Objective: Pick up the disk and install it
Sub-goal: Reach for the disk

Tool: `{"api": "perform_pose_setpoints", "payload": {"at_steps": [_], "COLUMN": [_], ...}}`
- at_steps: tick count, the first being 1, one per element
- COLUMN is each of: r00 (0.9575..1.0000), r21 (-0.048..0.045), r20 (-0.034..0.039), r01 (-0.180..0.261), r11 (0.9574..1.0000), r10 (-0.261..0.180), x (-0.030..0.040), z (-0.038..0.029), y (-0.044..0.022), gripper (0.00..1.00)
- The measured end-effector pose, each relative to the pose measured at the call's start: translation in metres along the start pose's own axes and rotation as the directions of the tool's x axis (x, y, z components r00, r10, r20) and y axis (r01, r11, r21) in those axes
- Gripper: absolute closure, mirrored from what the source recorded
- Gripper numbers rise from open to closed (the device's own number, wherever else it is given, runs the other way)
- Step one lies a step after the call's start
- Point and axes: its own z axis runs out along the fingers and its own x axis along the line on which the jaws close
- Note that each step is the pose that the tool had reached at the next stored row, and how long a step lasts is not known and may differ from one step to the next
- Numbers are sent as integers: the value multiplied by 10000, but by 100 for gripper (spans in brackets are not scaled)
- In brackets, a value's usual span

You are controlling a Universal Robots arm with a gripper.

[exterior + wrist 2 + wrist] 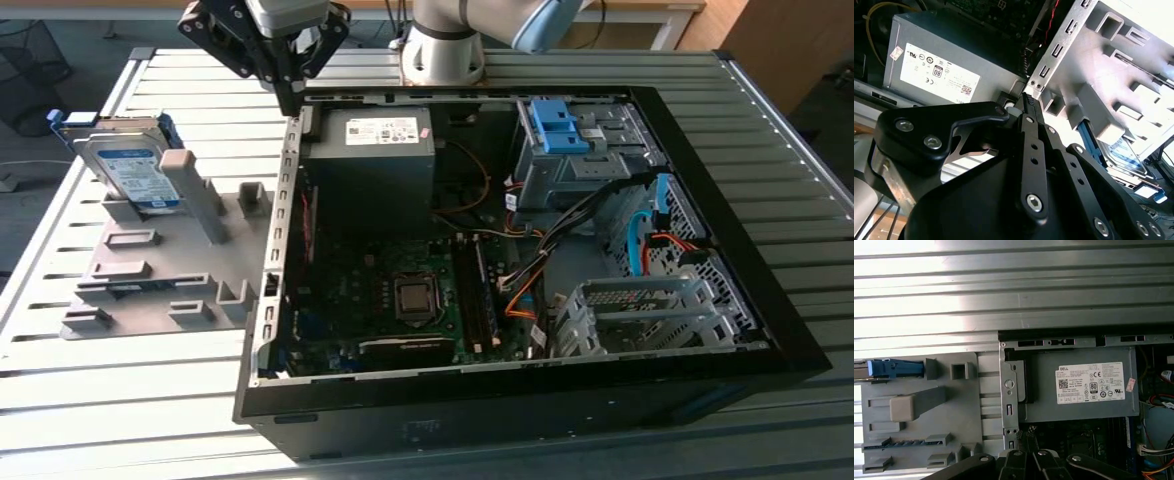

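**Disk waits in its rack, gripper empty above the case corner**

The gripper [291, 98] hangs over the upper left corner of the open computer case [534, 425], its black fingers drawn together with nothing between them. Both wrist views show the tips meeting over the case wall, just beside the power supply [376, 155]. The pickup is not yet made.

The disk [127, 170] sits in the upper left of the exterior view, well apart from the gripper. It stands on edge in a slot of a grey fixture [147, 290] that lies on the slatted metal table [120, 420]. Standing it upright probably leaves its upper edge and both broad faces free, so fingers can close on it from above.

The case lies on its side with the panel off, which likely serves the same end: the bays face upward. A drive cage with a blue latch [558, 135] sits toward the upper right of the case, and a perforated silver cage [641, 315] toward the lower right.

The disk is a flat silver-grey rectangle, leaning slightly. It has a white-and-blue label on its broad face and blue plastic rails along its sides. In the first wrist view it appears edge-on as a blue strip [894, 368]. In the second wrist view a blue rail and part of the label [1124, 155] show behind the fixture's uprights.
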Motion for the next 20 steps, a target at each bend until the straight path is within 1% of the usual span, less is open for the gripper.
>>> {"api": "perform_pose_setpoints", "payload": {"at_steps": [13, 20], "r00": [10000, 10000], "r21": [0, 0], "r20": [0, 0], "r01": [0, 1], "r11": [10000, 10000], "r10": [0, -1], "x": [62, 121], "z": [2, 3], "y": [-5, -10], "gripper": [89, 89]}}
